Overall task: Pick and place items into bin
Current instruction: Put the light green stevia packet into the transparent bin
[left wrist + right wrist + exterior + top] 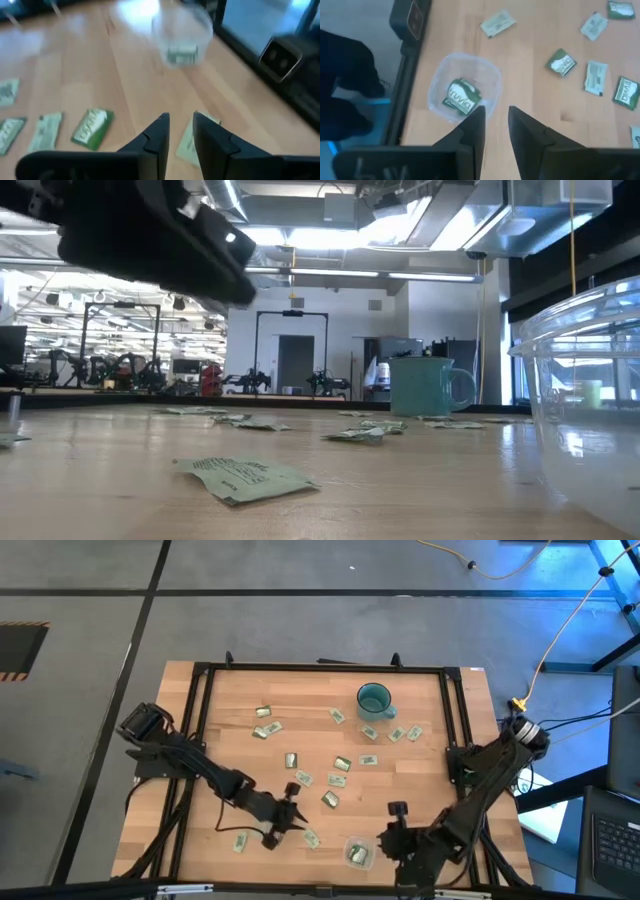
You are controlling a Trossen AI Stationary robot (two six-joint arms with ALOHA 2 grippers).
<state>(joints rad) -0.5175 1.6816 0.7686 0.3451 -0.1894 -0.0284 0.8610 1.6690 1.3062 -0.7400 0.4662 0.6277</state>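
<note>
1. Many small pale green and white packets [341, 764] lie scattered over the wooden table [230, 710], most of them across its middle and toward the teal mug [374, 700] at the far side.
2. One packet [461, 97] already lies inside the clear bin [358, 852], which stands near the table's front edge, between the two arms. Its green face carries white lettering, which reads "truvia".
3. The left claw [290, 811] hangs low over the front-left part of the table, just beside a packet [311, 837] lying between it and the bin. In the left wrist view its fingers [156, 139] stand slightly parted with a narrow gap and nothing held between them; that packet [192, 140] shows beyond and partly behind them, and the bin [181, 35] farther off.
4. The right claw [394, 825] sits at the front of the table, just to the right of the bin. The right wrist view shows its fingers [472, 131] a little apart and empty, with the bin [465, 92] right past their tips.
5. Another packet [239, 841] lies near the front-left corner, apart from the rest.
6. From table height, a packet [245, 477] lies flat in the foreground with small dark print that cannot be read, the mug [428, 386] stands upright behind it, and the bin's clear wall [580, 410] fills the right side.
</note>
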